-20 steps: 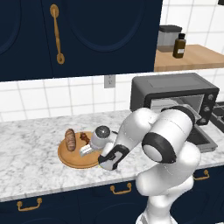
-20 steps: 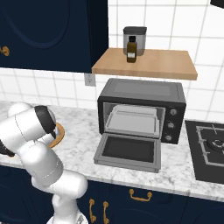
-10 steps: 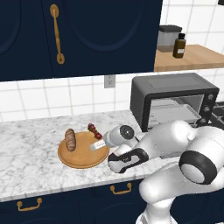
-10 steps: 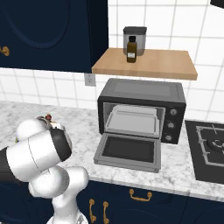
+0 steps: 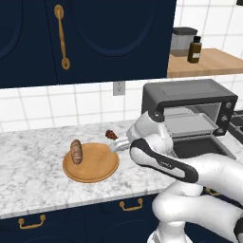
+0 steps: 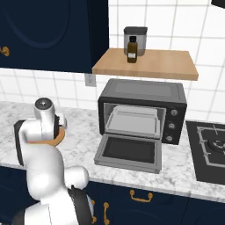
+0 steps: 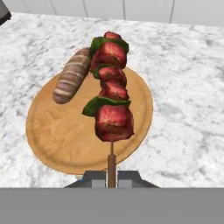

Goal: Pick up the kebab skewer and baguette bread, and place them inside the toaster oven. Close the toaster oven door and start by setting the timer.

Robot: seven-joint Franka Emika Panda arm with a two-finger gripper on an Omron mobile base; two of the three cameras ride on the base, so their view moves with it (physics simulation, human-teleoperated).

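The marbled surface (image 5: pixel 33 166) is spread beneath and all around the claw, carrying everything else. Well off to the claw's right in the left base view, the toaster oven (image 5: pixel 190 102) is seen standing on that surface against the tiled wall; its door (image 6: pixel 128 152) is dropped fully open and lies flat in front of the cavity, and a pale tray (image 6: pixel 132 121) is seen inside. Above the oven, a wooden shelf (image 6: pixel 145 64) is fixed to the wall, with a grey canister (image 6: pixel 135 37) and a dark bottle (image 6: pixel 131 52) set on it.

A round wooden board (image 7: pixel 65 135) lies on the surface directly below and ahead of the claw. The baguette bread (image 7: pixel 72 75) is laid on that board, near its far-left edge in the hand view, to the left of the claw's line and apart from it.

The claw (image 7: pixel 111 176) is shut tight on the bare wooden end of the kebab skewer (image 7: pixel 110 96), which is held clear above the board. The skewer is pointed straight away from the claw, with its red meat chunks and green pieces stacked along the stick. In the left base view the skewer's tip is seen projecting from the claw (image 5: pixel 119 144) to the left, just past the board's right rim.
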